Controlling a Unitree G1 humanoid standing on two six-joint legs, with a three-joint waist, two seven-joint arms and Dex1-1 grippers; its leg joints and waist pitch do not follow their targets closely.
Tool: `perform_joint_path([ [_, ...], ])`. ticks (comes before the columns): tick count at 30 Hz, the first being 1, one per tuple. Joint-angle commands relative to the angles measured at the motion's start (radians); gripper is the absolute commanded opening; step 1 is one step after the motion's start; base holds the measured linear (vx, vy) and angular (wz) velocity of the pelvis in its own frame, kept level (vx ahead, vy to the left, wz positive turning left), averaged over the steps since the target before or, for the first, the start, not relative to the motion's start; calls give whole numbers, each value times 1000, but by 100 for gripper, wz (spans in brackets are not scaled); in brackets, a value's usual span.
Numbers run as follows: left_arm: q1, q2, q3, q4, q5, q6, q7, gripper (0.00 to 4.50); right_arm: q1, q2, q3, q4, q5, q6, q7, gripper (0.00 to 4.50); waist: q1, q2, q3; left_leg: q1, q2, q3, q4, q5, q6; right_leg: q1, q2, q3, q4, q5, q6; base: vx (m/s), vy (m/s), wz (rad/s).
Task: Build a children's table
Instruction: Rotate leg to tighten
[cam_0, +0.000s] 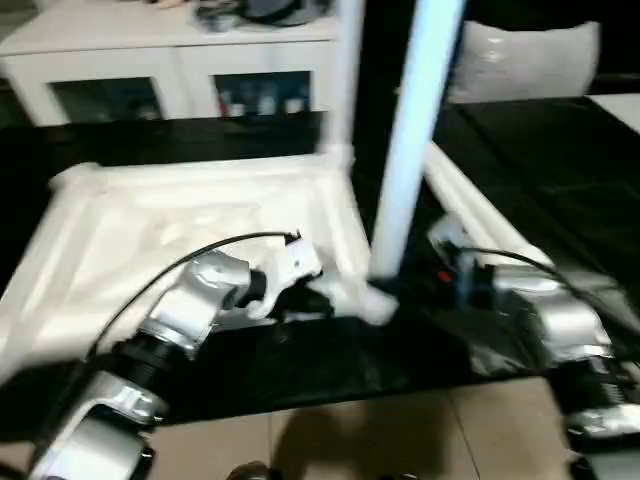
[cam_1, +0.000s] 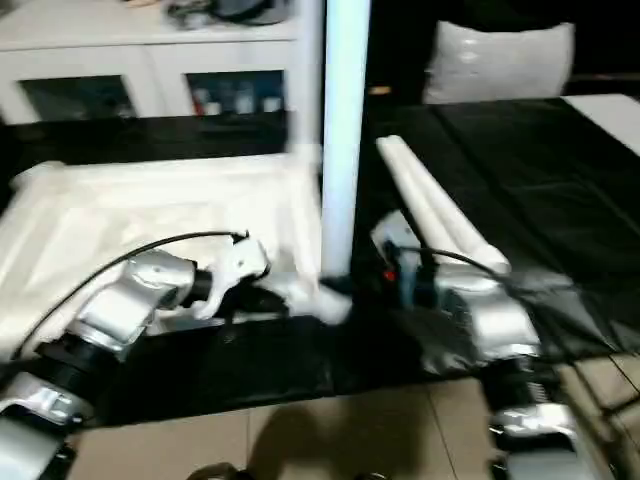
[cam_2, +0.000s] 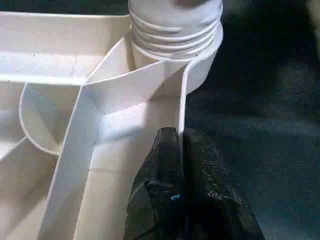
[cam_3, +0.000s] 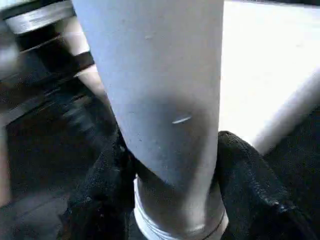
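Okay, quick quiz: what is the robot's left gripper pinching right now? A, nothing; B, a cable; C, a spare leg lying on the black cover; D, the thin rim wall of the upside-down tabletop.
D: in the left wrist view the left gripper is shut on the tabletop rim wall, beside the corner socket that holds the threaded leg.

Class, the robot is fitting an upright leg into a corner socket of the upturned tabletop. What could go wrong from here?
1. The leg still shows thread above the corner socket; if the right gripper lets go, it may tip.
2. The left gripper pinches only the thin tabletop wall, so the top may slip or turn.
3. The spare legs lie close to the right arm.
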Motion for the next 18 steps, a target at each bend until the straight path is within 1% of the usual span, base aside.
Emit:
perform_joint_path([
  [1, -7, -53, 23, -70, -25, 40, 62, 0, -18, 51, 26, 29, -17, 50, -94, 200, 2, -16, -69, 13, 46, -26, -80, -304, 18, 49, -69, 39, -79, -473, -138, 0, 0, 0],
  [2, -10, -84, 32, -73, -21, 77, 110, 0, -34, 85, 14, 51, -30, 70, -175, 200, -1, -16, -69, 14, 46, -25, -80, -301, 21, 50, -68, 40, -79, -469, -139, 0, 0, 0],
  [3, -15, -121, 45, -74, -19, 108, 163, 0, -52, 116, 1, 79, -44, 73, -257, 200, -8, -15, -69, 14, 44, -22, -77, -292, 26, 46, -66, 42, -80, -455, -142, 0, 0, 0],
  [4, -17, -136, 50, -73, -19, 119, 184, 0, -59, 128, -4, 90, -49, 73, -289, 200, -13, -15, -70, 12, 43, -21, -77, -278, 28, 47, -65, 41, -79, -438, -149, 0, 0, 0],
  [5, -34, -199, 70, -60, -19, 154, 275, 0, -88, 177, -30, 133, -53, 73, -393, 200, -13, -12, -72, 14, 43, -22, -76, -273, 28, 46, -66, 40, -79, -431, -152, 0, 0, 0],
  [6, -41, -219, 75, -50, -17, 155, 303, 0, -94, 191, -38, 142, -45, 65, -408, 200, -19, -12, -71, 14, 43, -21, -75, -270, 31, 46, -64, 40, -81, -422, -157, 0, 0, 0],
  [7, -41, -219, 75, -50, -17, 155, 303, 0, -94, 191, -38, 142, -45, 65, -408, 234, -17, -12, -75, 13, 42, -20, -74, -257, 40, 49, -64, 40, -79, -401, -156, 0, 0, 0],
  [8, -49, -239, 77, -41, -10, 157, 331, 0, -95, 205, -38, 143, -46, 40, -405, 255, -15, -10, -75, 13, 42, -20, -74, -254, 46, 48, -63, 40, -79, -389, -156, 0, 0, 0],
  [9, -55, -251, 77, -34, -5, 156, 347, 0, -95, 213, -36, 144, -49, 20, -403, 269, -14, -9, -77, 11, 44, -19, -73, -241, 53, 49, -62, 41, -76, -353, -161, 0, 0, 0],
  [10, -59, -258, 70, -32, 4, 152, 362, 0, -91, 222, -40, 140, -46, 7, -396, 269, -13, -8, -78, 10, 45, -19, -73, -233, 57, 50, -62, 42, -74, -332, -166, 0, 0, 0],
  [11, -60, -258, 68, -31, 7, 150, 363, 0, -89, 224, -41, 139, -44, 3, -392, 269, -13, -9, -78, 7, 44, -18, -73, -226, 66, 51, -60, 42, -72, -302, -174, 0, 0, 0],
  [12, -58, -243, 54, -36, 20, 140, 358, 0, -75, 218, -43, 124, -37, -9, -365, 289, -10, -10, -78, 7, 45, -18, -73, -219, 72, 53, -61, 42, -69, -286, -180, 0, 0, 0],
  [14, -54, -228, 46, -43, 31, 138, 348, 0, -62, 204, -39, 112, -37, -24, -339, 312, -5, -10, -77, 8, 45, -18, -73, -221, 76, 53, -62, 42, -69, -291, -181, 0, 0, 0],
  [15, -49, -208, 39, -46, 40, 126, 332, 0, -52, 187, -39, 102, -34, -33, -316, 316, -2, -9, -76, 9, 46, -17, -74, -233, 76, 53, -63, 42, -72, -308, -176, 0, 0, 0],
  [16, -45, -190, 33, -45, 46, 112, 318, 0, -44, 168, -39, 94, -30, -43, -293, 331, 2, -9, -74, 11, 47, -19, -76, -249, 74, 52, -63, 41, -75, -334, -163, 0, 0, 0],
  [17, -40, -165, 25, -42, 52, 90, 296, 0, -35, 139, -41, 86, -26, -60, -262, 331, 3, -9, -74, 11, 47, -18, -76, -254, 72, 52, -62, 42, -75, -341, -160, 0, 0, 0],
  [18, -36, -148, 20, -38, 55, 71, 281, 0, -31, 119, -45, 84, -24, -73, -244, 348, 7, -9, -74, 14, 48, -19, -78, -265, 68, 51, -63, 42, -77, -356, -152, 0, 0, 0],
])
